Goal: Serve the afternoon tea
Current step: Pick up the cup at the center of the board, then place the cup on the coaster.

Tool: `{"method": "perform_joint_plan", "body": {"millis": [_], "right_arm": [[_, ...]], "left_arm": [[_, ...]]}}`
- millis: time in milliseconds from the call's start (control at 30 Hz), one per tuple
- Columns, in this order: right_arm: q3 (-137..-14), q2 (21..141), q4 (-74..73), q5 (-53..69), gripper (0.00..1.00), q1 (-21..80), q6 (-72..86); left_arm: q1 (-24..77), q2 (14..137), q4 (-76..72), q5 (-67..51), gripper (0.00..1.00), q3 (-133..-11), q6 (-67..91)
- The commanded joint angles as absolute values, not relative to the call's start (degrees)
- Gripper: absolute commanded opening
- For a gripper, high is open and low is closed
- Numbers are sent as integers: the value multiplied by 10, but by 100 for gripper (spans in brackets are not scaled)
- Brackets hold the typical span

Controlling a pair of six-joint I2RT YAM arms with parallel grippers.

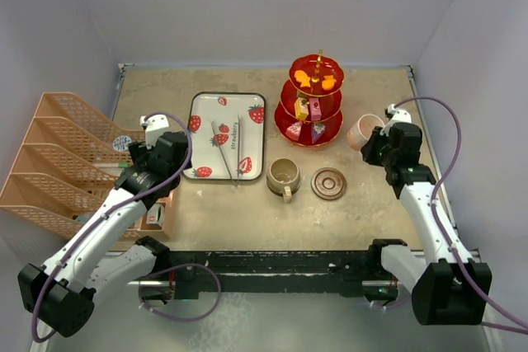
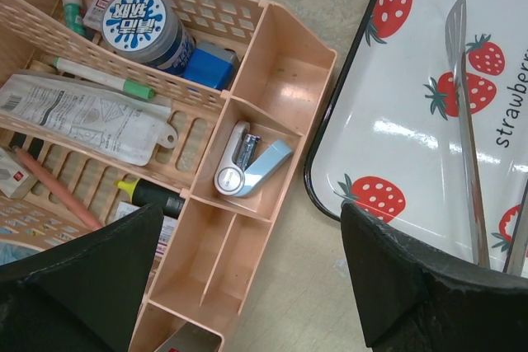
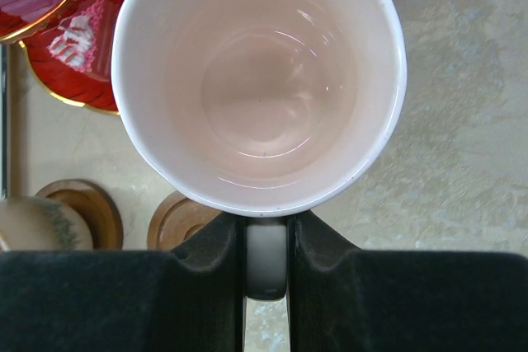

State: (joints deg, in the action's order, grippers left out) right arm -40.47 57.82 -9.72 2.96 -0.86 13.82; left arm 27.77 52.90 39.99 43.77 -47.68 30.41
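Note:
My right gripper [image 3: 266,261] is shut on the handle of the pink mug [image 3: 260,80]. The mug's mouth faces the wrist camera. From above, the pink mug [image 1: 363,131] sits just right of the red three-tier stand [image 1: 314,100], with the right gripper [image 1: 378,139] beside it. Small toy sweets [image 1: 308,109] lie on the stand's tiers. The olive-brown mug [image 1: 284,176] stands in front of the stand on a coaster [image 3: 95,208]. A second, bare coaster [image 1: 328,183] lies to its right. My left gripper [image 2: 252,286] is open and holds nothing. It hovers between the peach organizer and the tray.
A white strawberry tray [image 1: 204,125] holds long metal tweezers [image 1: 223,142] left of the stand. The peach desk organizer [image 1: 58,154] with stationery fills the left side. A stapler [image 2: 247,166] lies in one of its compartments. Walls close in the back and both sides.

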Motion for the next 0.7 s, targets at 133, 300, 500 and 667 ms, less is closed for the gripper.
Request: {"method": "perform_joint_plan", "body": {"millis": [133, 300, 500, 667], "right_arm": [[-408, 519, -142, 103, 0, -7, 203], [-433, 525, -183, 71, 0, 60, 242], [-442, 523, -224, -39, 0, 144, 286], [-464, 531, -268, -86, 0, 206, 304]], "left_arm": [[278, 505, 391, 441, 86, -499, 306], [278, 499, 394, 442, 86, -499, 308], [278, 486, 398, 447, 86, -497, 312], [278, 484, 395, 442, 86, -495, 310]]}}
